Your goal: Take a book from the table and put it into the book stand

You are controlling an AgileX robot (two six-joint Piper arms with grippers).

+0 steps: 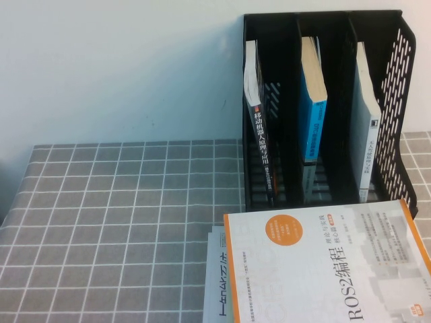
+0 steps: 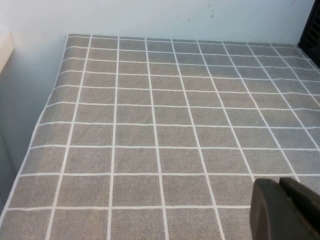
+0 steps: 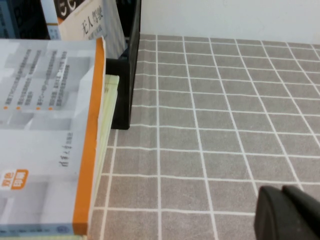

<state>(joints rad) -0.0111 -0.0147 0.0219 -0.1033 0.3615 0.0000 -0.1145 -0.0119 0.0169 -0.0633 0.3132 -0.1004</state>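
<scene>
Book (image 1: 215, 282) mostly hidden under ROS2 book (image 1: 330, 266) (both end effectors barely visible)

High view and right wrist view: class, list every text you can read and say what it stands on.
"ROS2编程": cover of the white-and-orange book on the table.
"移动机器人原理与应用": spine of the dark-spined book in the book stand's left compartment.
"无人驾驶": cover of the grey-white book in the right compartment.
Blue book spine, lower book title: unreadable.
Left gripper and right gripper, above the table: no text.
</scene>
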